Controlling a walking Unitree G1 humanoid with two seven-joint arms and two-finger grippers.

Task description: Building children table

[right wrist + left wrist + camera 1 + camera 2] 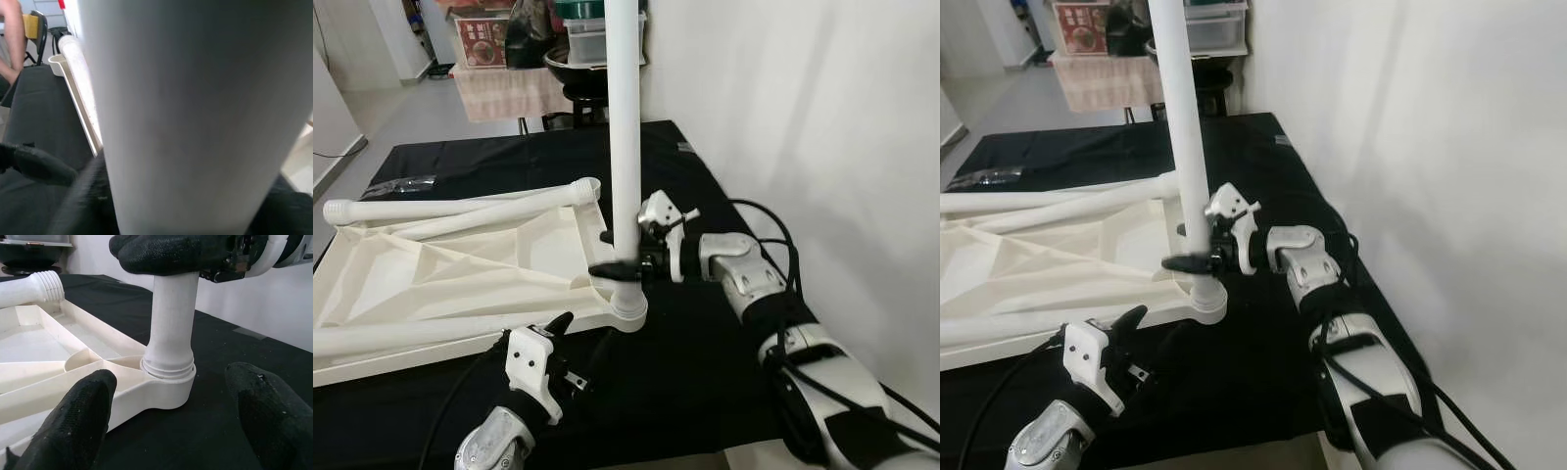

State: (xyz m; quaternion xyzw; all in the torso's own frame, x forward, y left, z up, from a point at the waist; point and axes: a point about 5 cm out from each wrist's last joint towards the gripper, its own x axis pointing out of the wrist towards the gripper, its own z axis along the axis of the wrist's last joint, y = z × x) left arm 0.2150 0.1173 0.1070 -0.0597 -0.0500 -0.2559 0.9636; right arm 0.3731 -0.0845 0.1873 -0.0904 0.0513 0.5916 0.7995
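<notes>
A cream plastic tabletop [460,269] is laid upside down on a surface covered by a black cloth [666,392], its ribbed underside turned up. At its near corner toward 3 o'clock a round socket [628,311] is formed, and a white leg [625,137] is stood upright in it, rising out of the top of the head views. The threaded neck at the foot of this leg is seen seated in the socket in the left wrist view.

The right gripper [619,257] is reached in from 3 o'clock and its black fingers are clamped around the upright leg just above the socket. In the right wrist view the leg is pressed close before the camera and is blurred.

The left gripper [168,426] is held low at 6 o'clock, just short of the tabletop's near edge and pointed toward the socket. Its fingers [73,426] are spread apart, with nothing held between them and no contact made with the socket.

Three more white legs are laid flat across the tabletop: two [460,206] along the far side, one with its threaded end pointing to 9 o'clock, and one [411,335] along the near edge. A small dark object [406,183] is left on the cloth at 10 o'clock, too small to identify. Beyond the surface at 12 o'clock, stacked boxes [480,39] and a dark bowl [576,70] are seen; a white wall [822,117] is at 3 o'clock
</notes>
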